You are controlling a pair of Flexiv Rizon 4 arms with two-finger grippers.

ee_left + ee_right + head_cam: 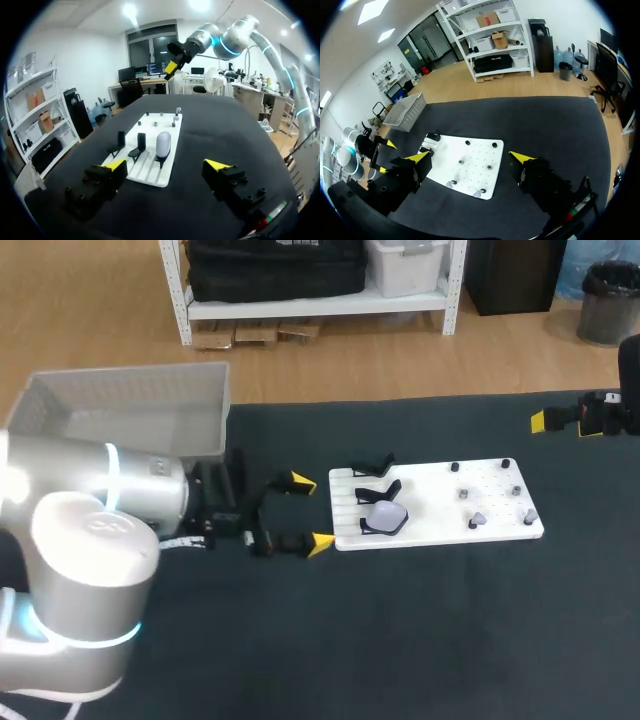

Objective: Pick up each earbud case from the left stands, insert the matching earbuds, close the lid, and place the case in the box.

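Held left gripper wide open, earbud case ahead of its fingers; judged best to advance squarely, straddle it, close gently.

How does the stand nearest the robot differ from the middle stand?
The nearest stand holds a pale earbud case; the middle stand is empty. The case hides most of the nearest stand; the middle stand shows in full. Both are black, on the white board's left part.

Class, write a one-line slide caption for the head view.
Left hand open beside the white board that carries one pale earbud case; grey box farther left.
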